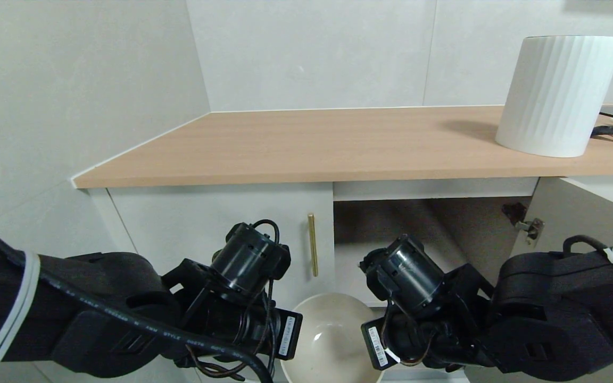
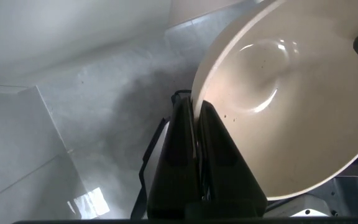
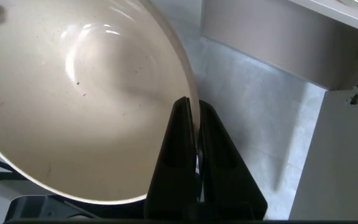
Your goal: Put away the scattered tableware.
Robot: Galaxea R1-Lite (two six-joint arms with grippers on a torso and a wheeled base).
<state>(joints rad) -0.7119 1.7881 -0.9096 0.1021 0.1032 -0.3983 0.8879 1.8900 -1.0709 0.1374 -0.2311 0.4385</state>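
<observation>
Left pincer (image 2: 194, 107), right pincer (image 3: 193, 107) both grip bowl (image 1: 330, 335) rim | I should let go with left, keep hold with right.

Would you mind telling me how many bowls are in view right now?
1. The cream bowl is held at its rim between the left gripper and right gripper, before the open cabinet. Others may sit hidden inside.

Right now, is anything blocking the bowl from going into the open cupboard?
Nothing visible does. The bowl, pinched at opposite rims by the left gripper and right gripper, hangs just before the open cupboard compartment. Its door is swung aside to the right. The compartment's lower part is hidden.
</observation>
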